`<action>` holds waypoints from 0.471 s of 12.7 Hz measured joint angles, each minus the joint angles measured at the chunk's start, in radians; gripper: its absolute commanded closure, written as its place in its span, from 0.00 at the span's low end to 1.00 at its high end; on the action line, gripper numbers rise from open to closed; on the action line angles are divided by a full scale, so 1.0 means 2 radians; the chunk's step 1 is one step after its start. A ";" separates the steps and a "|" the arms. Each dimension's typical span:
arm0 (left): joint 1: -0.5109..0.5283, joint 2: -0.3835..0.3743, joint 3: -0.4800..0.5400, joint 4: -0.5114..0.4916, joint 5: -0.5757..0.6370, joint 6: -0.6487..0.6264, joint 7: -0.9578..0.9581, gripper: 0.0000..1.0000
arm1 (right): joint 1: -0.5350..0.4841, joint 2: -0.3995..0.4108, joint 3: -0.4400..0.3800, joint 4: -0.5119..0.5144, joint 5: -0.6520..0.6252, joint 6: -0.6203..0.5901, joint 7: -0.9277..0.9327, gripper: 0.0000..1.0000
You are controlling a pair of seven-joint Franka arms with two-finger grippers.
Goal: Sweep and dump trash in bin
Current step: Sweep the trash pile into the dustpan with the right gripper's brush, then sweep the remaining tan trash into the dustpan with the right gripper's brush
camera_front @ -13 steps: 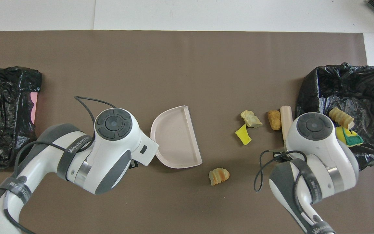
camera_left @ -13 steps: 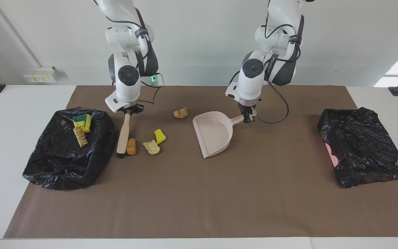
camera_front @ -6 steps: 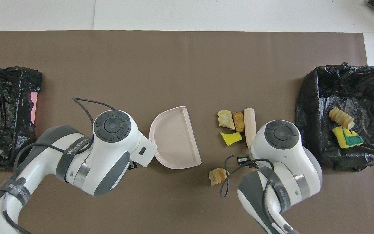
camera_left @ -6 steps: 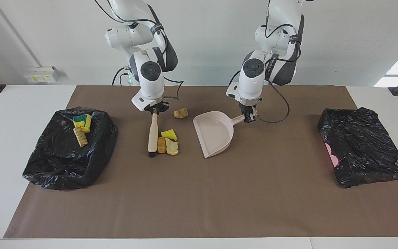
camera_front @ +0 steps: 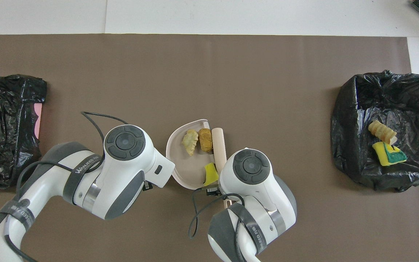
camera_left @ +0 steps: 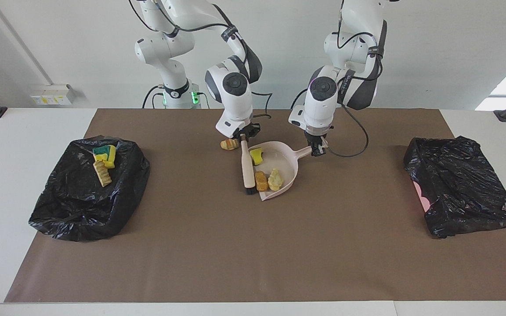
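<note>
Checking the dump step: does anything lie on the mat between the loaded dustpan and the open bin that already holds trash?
Yes, one loose piece does. The dustpan holds three pieces, the brush lies at its mouth, and the mat between it and the open bin is not bare. One tan piece remains unswept beside the brush handle, nearer the robots.

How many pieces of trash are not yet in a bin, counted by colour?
Yellow sponge piece: 1
Tan foam lumps: 3
Total: 4
</note>
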State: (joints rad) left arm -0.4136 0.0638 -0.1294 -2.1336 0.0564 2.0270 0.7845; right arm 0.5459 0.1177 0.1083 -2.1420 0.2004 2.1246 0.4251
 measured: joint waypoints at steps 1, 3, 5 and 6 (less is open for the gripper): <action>0.000 0.000 0.000 0.000 0.000 0.000 0.000 1.00 | 0.006 0.000 0.000 0.005 0.003 -0.003 0.000 1.00; 0.000 0.000 0.000 0.000 0.001 0.000 0.010 1.00 | 0.006 -0.003 -0.002 0.017 0.005 -0.034 0.000 1.00; 0.000 0.000 0.000 0.000 0.001 0.000 0.054 1.00 | -0.003 -0.013 -0.008 0.027 0.005 -0.079 0.000 1.00; 0.000 0.000 0.001 0.000 0.001 -0.001 0.069 1.00 | -0.015 -0.023 -0.009 0.029 0.003 -0.103 0.000 1.00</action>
State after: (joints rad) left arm -0.4133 0.0638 -0.1281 -2.1343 0.0584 2.0242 0.9227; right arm 0.5153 0.0719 0.0907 -2.0845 0.2064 1.9178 0.4258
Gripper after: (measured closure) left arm 0.683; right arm 0.744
